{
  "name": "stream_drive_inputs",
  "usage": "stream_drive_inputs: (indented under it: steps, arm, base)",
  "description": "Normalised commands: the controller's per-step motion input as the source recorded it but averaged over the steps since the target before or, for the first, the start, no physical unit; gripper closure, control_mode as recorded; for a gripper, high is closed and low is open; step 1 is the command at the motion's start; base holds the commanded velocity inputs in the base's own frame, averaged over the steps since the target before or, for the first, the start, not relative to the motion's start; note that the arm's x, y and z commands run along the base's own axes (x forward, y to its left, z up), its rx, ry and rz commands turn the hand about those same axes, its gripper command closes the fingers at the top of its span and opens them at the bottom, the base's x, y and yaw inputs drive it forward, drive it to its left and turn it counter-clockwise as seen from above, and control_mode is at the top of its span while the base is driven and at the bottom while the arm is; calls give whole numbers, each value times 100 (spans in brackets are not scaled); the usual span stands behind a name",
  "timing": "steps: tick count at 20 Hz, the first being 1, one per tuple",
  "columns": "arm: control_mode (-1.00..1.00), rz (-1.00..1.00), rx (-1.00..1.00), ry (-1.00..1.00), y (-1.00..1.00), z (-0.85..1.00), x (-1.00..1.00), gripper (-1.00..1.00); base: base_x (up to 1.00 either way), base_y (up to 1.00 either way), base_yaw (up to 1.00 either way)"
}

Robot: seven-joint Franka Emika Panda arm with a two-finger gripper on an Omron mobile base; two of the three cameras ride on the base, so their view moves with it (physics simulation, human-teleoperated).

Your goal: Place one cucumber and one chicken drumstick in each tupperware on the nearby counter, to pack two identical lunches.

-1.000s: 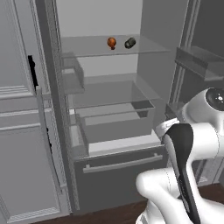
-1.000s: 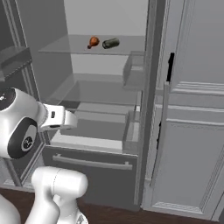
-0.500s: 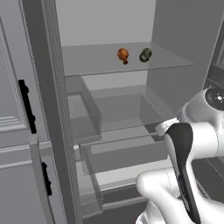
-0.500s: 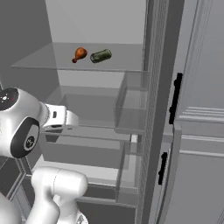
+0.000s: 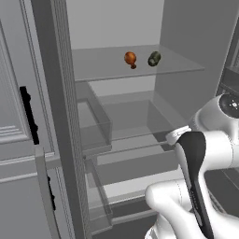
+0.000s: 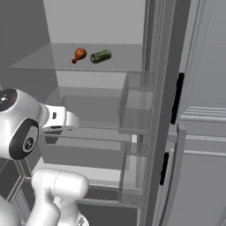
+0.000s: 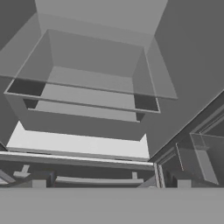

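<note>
A brown chicken drumstick (image 5: 130,59) (image 6: 79,55) and a dark green cucumber (image 5: 154,58) (image 6: 101,56) lie side by side on the upper glass shelf (image 5: 107,70) of an open fridge. My hand (image 5: 179,135) (image 6: 64,120) hangs well below that shelf, in front of the lower compartments. In the hand view my gripper (image 7: 111,183) is open with nothing between its fingers, and it looks down at a clear drawer (image 7: 87,83). The tupperware and the counter are out of view.
Clear door bins (image 5: 95,122) (image 6: 134,103) stick out at the fridge's sides. A dark grey drawer front (image 7: 78,145) sits low in the fridge. Grey cabinet doors with black handles (image 5: 28,114) (image 6: 176,97) flank the opening.
The whole picture has shifted and grown: the base has come closer to the fridge, so the shelf and its two items look larger. The arm's pose and the open gripper are unchanged.
</note>
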Motion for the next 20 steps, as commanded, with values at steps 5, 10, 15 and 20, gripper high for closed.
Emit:
stream_drive_inputs:
  steps: [5, 10, 15, 20]
  arm:
    - [-100, 0, 0, -4, 6, 3, 0, -100]
    - [-100, 4, -12, -46, 18, 58, -1, -100]
    - [-100, -1, -5, -27, 1, 58, 32, -100]
    - [-100, -4, 20, -8, 0, 64, 79, -100]
  base:
    - [0, 3, 0]
    - [0, 0, 0]
    - [0, 0, 0]
    - [0, 0, 0]
